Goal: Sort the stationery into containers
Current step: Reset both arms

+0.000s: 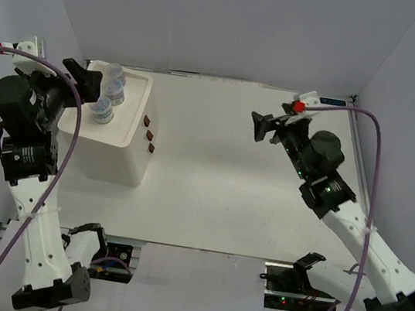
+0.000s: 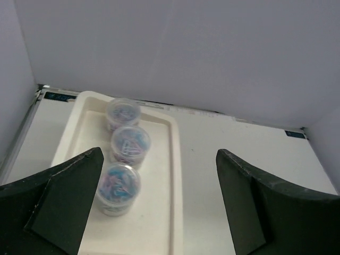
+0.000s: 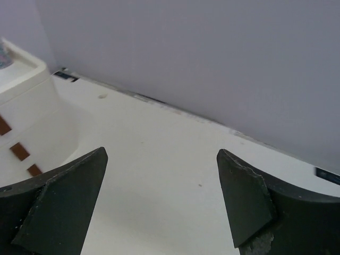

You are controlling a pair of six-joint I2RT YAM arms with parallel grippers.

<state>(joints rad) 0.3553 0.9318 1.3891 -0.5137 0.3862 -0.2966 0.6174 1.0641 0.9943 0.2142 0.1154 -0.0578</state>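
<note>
Three jars (image 2: 129,144) stand in a row in the tray (image 2: 156,212) atop the box (image 1: 113,161). Left gripper (image 2: 158,159) and right gripper (image 3: 159,156): jaws wide apart, empty.

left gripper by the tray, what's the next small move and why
Probably draw the left gripper back from the tray: it is open and empty, the three jars already stand in the tray, and no other stationery is in view.

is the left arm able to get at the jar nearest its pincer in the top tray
Probably yes: the left pincer hangs open over the tray, and nothing covers the nearest jar.
</note>
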